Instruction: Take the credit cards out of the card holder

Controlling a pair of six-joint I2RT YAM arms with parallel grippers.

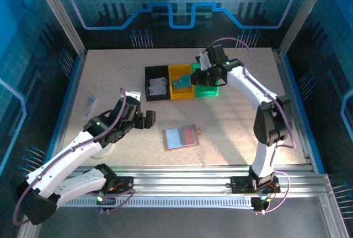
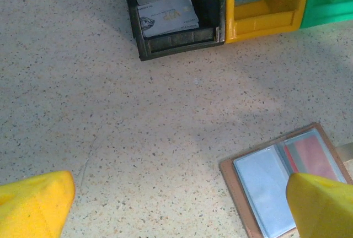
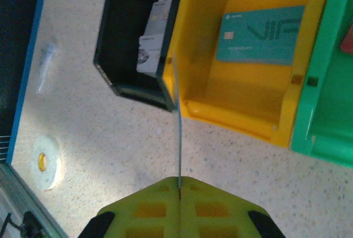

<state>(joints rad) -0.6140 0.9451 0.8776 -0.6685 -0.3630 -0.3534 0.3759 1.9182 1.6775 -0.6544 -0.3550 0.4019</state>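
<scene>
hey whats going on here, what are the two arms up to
One robot arm is carrying a card over the bins while the other holds still. The right hand is shut on a thin card, seen edge-on, by the yellow bin, where a teal card already lies. The left hand hovers open beside the card holder, which lies open on the table with a reddish card in a pocket. Pale cards sit in the black bin.

I work in a lab test cell: aluminium rails edge my speckled table, and blue gear-printed panels enclose it.
</scene>
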